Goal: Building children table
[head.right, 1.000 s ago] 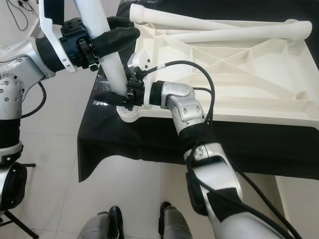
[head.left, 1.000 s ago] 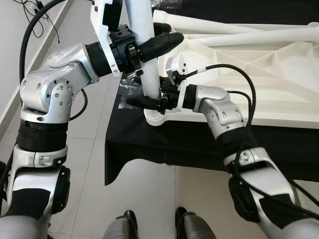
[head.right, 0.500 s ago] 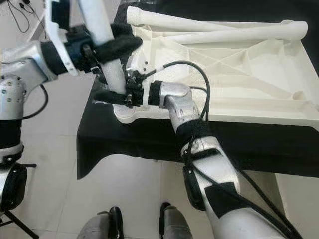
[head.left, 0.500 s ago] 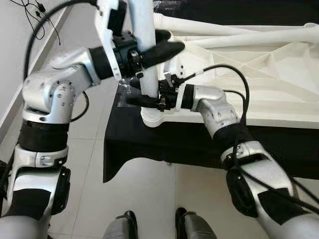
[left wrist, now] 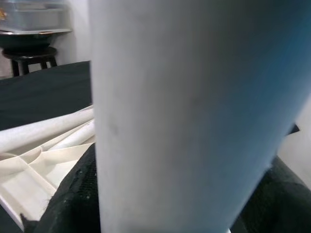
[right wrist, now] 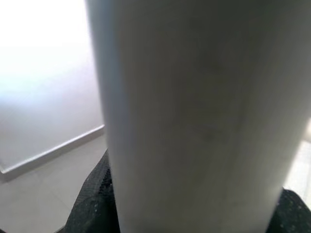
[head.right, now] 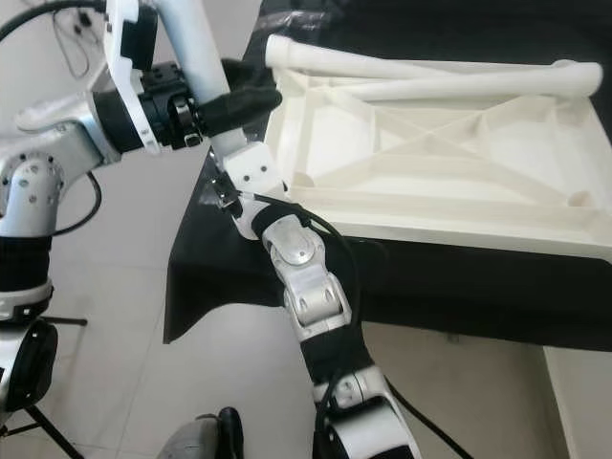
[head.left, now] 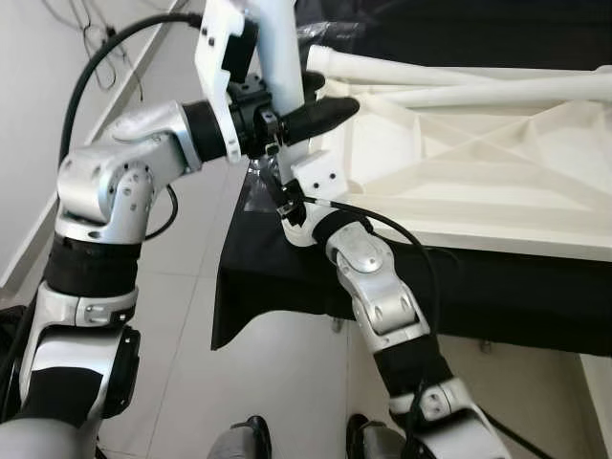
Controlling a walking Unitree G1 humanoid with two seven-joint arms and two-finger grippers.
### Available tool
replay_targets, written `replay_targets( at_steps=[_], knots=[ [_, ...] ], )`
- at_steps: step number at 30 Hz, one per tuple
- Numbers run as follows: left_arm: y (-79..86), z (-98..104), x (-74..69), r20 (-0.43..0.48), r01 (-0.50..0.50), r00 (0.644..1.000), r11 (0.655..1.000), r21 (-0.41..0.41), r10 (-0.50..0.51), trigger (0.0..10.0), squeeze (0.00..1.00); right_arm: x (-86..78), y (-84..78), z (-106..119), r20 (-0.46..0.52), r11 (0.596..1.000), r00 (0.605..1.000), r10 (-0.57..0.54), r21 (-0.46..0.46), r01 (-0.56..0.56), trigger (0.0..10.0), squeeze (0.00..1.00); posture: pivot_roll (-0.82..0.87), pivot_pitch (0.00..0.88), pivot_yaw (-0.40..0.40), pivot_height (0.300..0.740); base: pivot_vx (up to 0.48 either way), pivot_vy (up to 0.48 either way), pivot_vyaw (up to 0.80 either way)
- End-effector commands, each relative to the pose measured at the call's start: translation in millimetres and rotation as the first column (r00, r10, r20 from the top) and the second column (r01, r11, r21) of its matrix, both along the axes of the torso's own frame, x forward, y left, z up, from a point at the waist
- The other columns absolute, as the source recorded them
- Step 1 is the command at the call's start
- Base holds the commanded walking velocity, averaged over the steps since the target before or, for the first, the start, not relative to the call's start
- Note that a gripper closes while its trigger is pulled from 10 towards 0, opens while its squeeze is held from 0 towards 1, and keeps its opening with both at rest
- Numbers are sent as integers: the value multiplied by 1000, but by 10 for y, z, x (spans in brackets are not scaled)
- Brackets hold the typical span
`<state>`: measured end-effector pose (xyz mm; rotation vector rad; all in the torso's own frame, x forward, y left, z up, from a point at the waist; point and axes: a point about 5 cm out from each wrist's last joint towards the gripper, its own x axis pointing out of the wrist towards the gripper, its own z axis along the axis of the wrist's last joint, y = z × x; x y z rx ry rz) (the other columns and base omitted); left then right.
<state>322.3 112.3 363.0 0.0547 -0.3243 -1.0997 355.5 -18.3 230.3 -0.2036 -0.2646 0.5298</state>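
White plastic parts on black cloth

The ribbed white plastic tabletop (head.right: 449, 163) and round white plastic leg (head.left: 277, 57) are plain; the black cloth (head.left: 287, 277) covering the surface is unpatterned; the tiled floor (head.left: 182, 354) is pale grey.

Table leg (head.left: 277, 57) stands upright at tabletop's (head.left: 478, 163) left corner, two legs (head.left: 459, 72) behind

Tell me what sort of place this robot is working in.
Probably an indoor room in a home or workshop, used for furniture assembly: pale floor tiles, a white wall with a baseboard, and an upturned white tabletop lying on a black cloth, with loose table legs on it.
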Motion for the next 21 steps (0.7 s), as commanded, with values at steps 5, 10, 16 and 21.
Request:
replay_targets(
  at_steps=[5, 10, 16, 21],
  knots=[
    [-108, -5, -90, 15, 97, 995, 995, 24, -97, 5216, 0, 13, -9, -358, -178, 995, 979, -102, -37, 97, 0, 0, 34, 258, 47, 740, 0, 0, 0],
    [-115, -29, -118, 8, 117, 993, 993, 30, -118, 0, 0, -52, 19, -323, -179, 995, 978, -104, -31, 99, 0, 0, 33, 256, 45, 740, 0, 0, 0],
    [-125, -28, -108, 13, 119, 993, 992, 33, -120, 0, 0, 90, 20, -13, -93, 994, 990, 104, 20, -103, 10000, 925, 35, 253, 41, 740, 0, 0, 0],
    [-123, -21, -107, 19, 123, 992, 992, 38, -124, 0, 0, 136, -24, 246, -47, 922, 921, 386, 47, -384, 10000, 1000, 36, 253, 40, 740, 0, 0, 0]
  ],
)
